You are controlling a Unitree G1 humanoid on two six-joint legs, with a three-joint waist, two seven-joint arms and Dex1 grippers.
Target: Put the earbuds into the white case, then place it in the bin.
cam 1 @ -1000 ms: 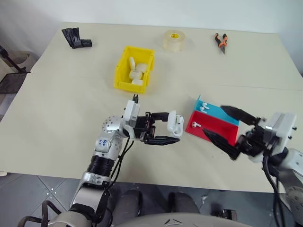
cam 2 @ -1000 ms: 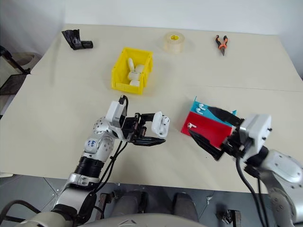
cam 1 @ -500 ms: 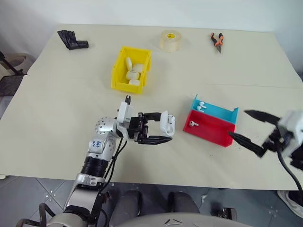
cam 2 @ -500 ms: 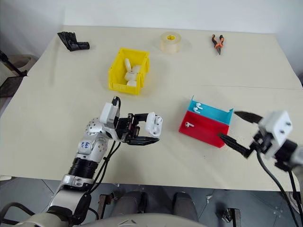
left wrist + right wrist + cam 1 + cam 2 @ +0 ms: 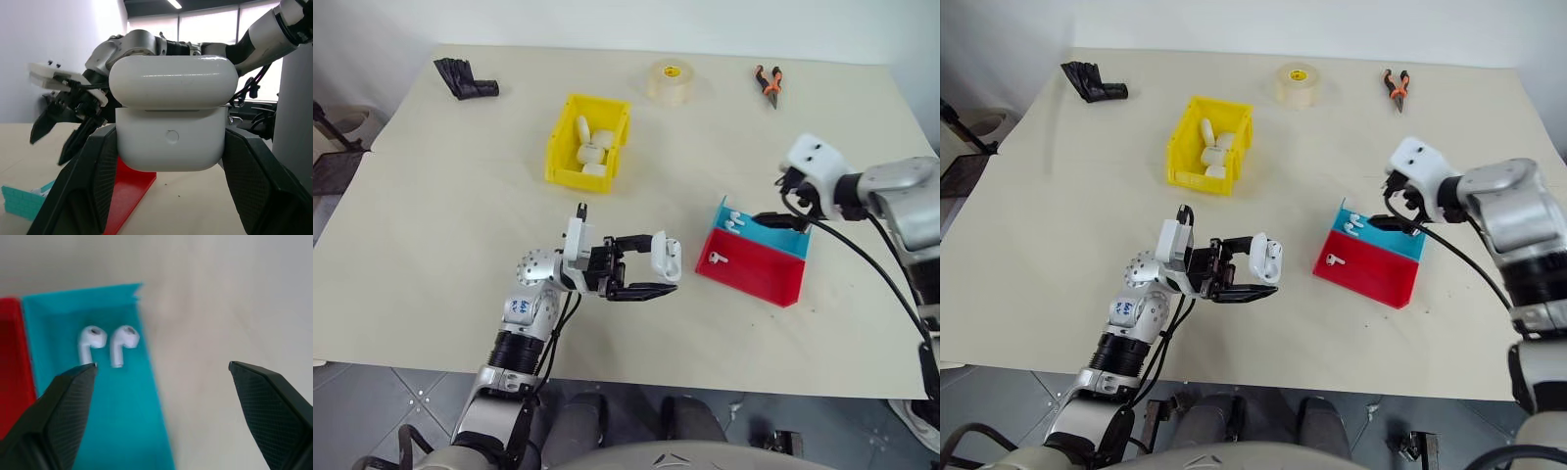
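Left gripper (image 5: 658, 273) has its jaws clamped on the white case (image 5: 667, 257), lid ajar, holding it above the worktop (image 5: 431, 225) ready for loading. Right gripper (image 5: 161, 406), jaws spread wide, hangs over the blue tray (image 5: 122, 421); the earbuds (image 5: 108, 343) lie just ahead of its jaws. The bin (image 5: 589, 143) waits beyond.
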